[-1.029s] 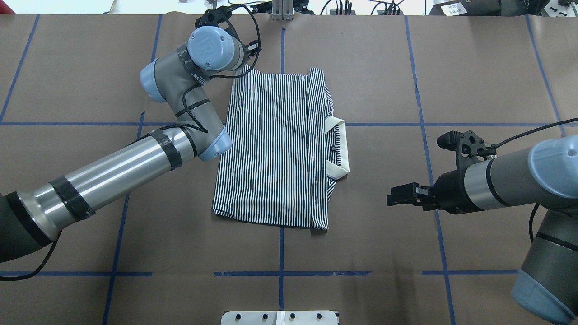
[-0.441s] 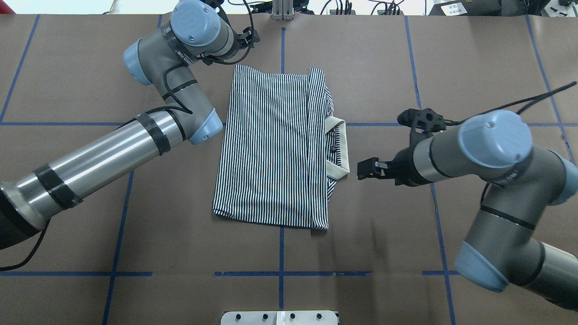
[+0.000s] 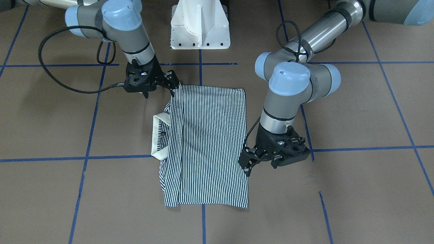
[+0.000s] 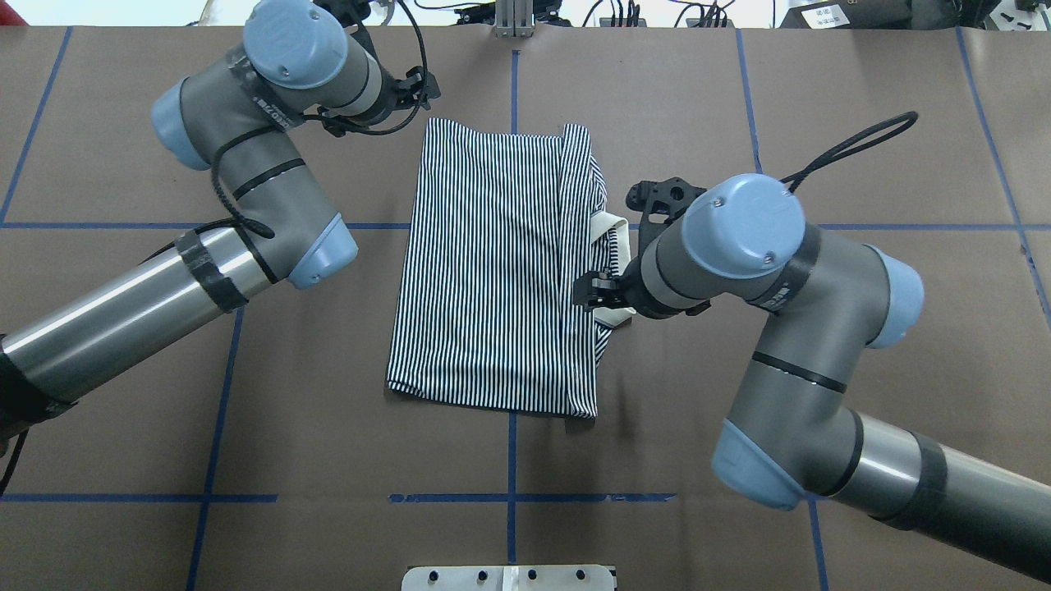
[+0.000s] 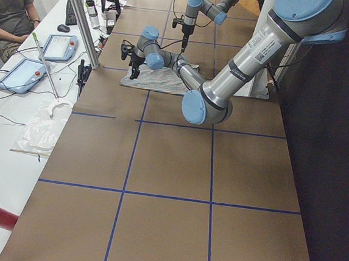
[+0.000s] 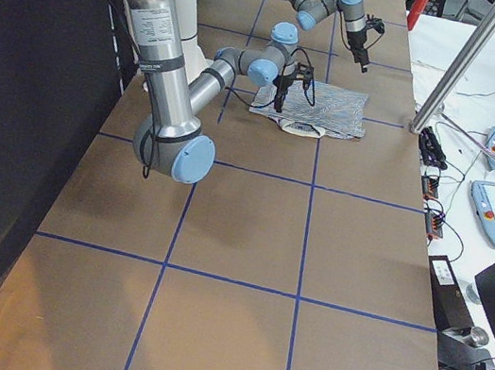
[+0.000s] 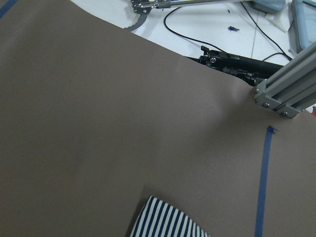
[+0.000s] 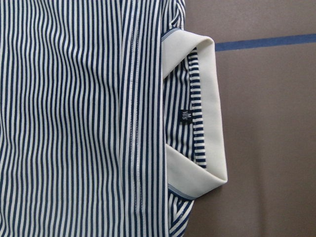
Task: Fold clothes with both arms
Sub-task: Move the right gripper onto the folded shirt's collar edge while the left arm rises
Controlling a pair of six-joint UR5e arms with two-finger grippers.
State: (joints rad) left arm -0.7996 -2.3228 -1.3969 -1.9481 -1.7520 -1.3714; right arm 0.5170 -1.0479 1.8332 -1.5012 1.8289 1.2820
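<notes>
Overhead exterior view: one striped shirt (image 4: 493, 263) lies folded on the table (image 4: 657, 98). Of two grippers, the right gripper (image 4: 585, 291) hangs over the shirt's collar (image 4: 609, 222), jaws apart and empty. The left gripper (image 4: 419, 86) sits beside the shirt's corner, open and empty.

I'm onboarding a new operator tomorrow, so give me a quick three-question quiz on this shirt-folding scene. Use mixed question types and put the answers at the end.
1. True or false: the striped shirt hangs in the air from a gripper.
2. Which side of the folded shirt does the cream collar poke out from? A) the robot's right B) the robot's left C) the edge farthest from the robot
3. Fill in: the size label inside the collar shows the letter __.

Key
1. False. It lies folded flat on the table.
2. A
3. M
</notes>
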